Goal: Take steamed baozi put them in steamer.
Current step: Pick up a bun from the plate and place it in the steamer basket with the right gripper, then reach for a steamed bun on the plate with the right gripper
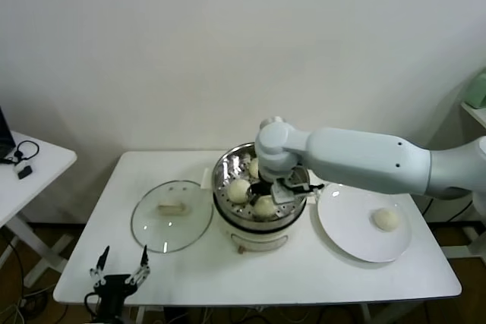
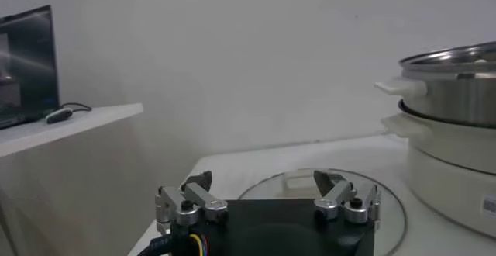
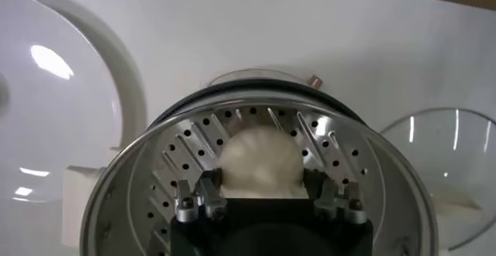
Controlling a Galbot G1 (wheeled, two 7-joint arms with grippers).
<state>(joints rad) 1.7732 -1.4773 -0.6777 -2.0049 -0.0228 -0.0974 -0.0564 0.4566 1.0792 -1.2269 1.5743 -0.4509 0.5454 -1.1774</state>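
Note:
The steel steamer (image 1: 219,184) stands on its white cooker base at the table's middle. My right gripper (image 1: 275,191) reaches down into it and is shut on a baozi (image 3: 260,157), low over the perforated floor (image 3: 174,153); the bun shows in the head view (image 1: 264,206) too. A second baozi (image 1: 239,190) lies in the basket's left half. A third (image 1: 254,166) lies at the back, partly hidden by the arm. One more baozi (image 1: 386,219) lies on the white plate (image 1: 345,225). My left gripper (image 1: 120,265) is parked open and empty at the table's front left edge.
The clear glass lid (image 1: 171,218) lies flat on the table left of the steamer, just beyond the left gripper (image 2: 262,178). The steamer's side (image 2: 453,87) rises past the lid. A second white table (image 1: 30,168) with a cable stands at the far left.

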